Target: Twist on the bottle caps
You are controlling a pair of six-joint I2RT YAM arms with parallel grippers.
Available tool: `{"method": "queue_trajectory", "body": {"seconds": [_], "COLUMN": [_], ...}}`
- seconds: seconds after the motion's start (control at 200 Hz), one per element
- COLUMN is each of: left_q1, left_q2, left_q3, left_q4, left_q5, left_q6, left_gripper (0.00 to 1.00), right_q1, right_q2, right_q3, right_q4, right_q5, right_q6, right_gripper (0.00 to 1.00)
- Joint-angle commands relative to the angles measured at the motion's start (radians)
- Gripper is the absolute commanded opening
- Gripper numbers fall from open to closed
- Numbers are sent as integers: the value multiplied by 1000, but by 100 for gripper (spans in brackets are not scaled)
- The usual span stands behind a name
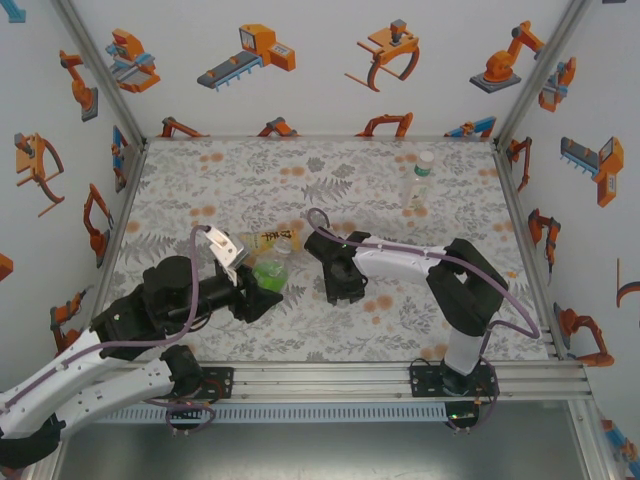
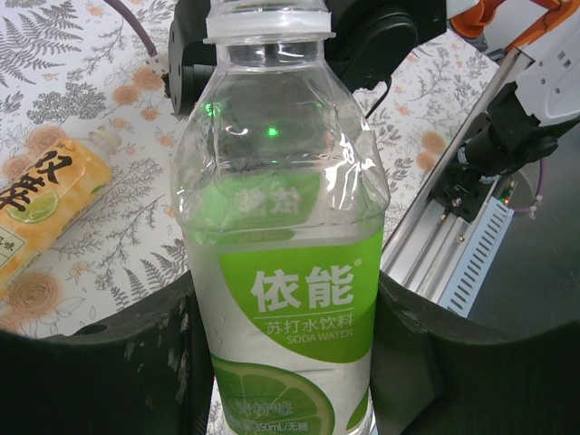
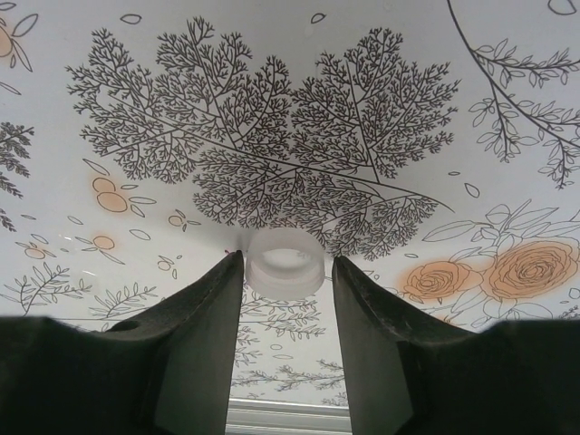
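Pale bottle cap (image 3: 283,265) on table (image 3: 272,109), right of green-label bottle (image 2: 285,272), inside slightly parted right tool (image 3: 288,272), left tool (image 2: 285,353) clamping that bottle

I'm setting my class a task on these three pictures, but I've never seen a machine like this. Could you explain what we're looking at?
These are two robot arms bolted to the near edge of a table, each ending in a two-finger gripper. One picture looks down from above. The other two come from a camera on each wrist. The left gripper is shut on a green-labelled bottle. The right gripper points down at the table, with its fingers on either side of a small whitish cap, not clearly squeezing it. An amber bottle lies flat near the middle. A clear bottle stands at the far right.
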Motion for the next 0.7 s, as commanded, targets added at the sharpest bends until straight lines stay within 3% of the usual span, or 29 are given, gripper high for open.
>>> {"method": "queue_trajectory", "body": {"seconds": [0.0, 0.696], "left_q1": [2, 2], "left_q2": [-5, -11], "left_q3": [0, 3], "left_q4": [18, 7], "left_q5": [-10, -27], "left_q6": [-16, -24], "left_gripper": [2, 4], "right_q1": [5, 19], "right_q2": [-33, -14], "right_q3": [28, 74], "right_q4": [-39, -63], "right_q5": [27, 23], "right_q6": [1, -8], "right_gripper": [44, 43]}}
